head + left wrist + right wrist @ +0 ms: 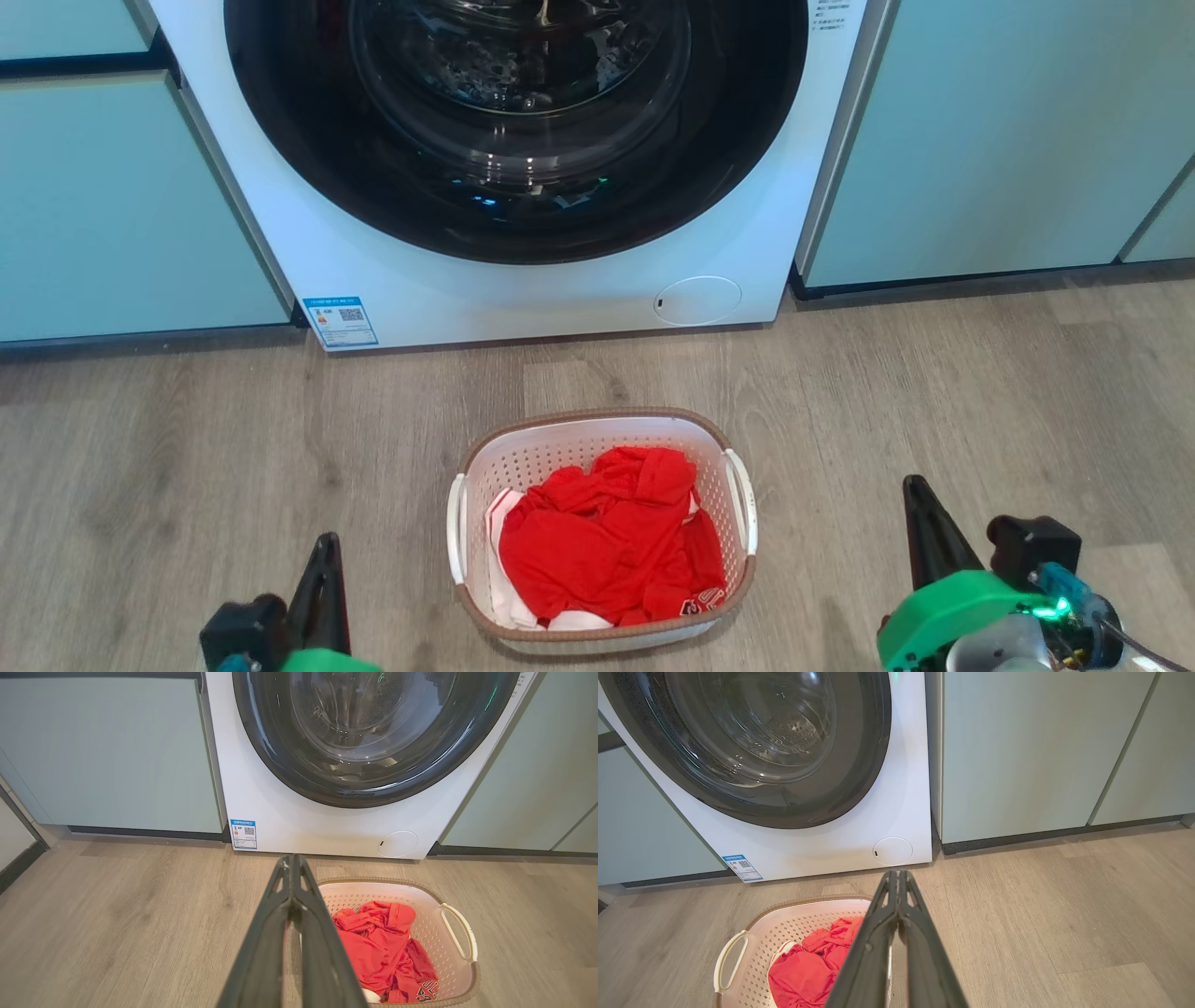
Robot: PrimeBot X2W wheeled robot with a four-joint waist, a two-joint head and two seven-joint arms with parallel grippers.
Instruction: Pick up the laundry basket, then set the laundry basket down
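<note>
Nearest: left pincer (323, 560) at the lower left and right pincer (920, 509) at the lower right. Both hang above the grey-brown wood-plank floor (187, 448). In each wrist view the two long dark fingers meet at the tips. Both are closed on nothing and well apart from the load.

Between them, a little ahead: the small white perforated plastic laundry basket with a brown woven-look rim (551, 457). It stands upright and flat on the floor, just in front of the machine. The white loop handle on the left side (456, 527) and its twin on the right (744, 499) each face their own pincer. A crumpled red cloth garment (607, 541) with some white cloth under it sits heaped toward the near end.

Behind: a large white front-loading washing machine with a dark round door (560, 299), set between pale green cabinet fronts (93, 205).

Judgement: a grounded basket with both pincers empty fits either a moment ahead of the lift or one after the set-down. The pictures do not settle which.

Handling note: the thin handles suit a two-sided hold. With the load sitting near-heavy, any carry should keep both sides level or the basket will tip toward the robot.
</note>
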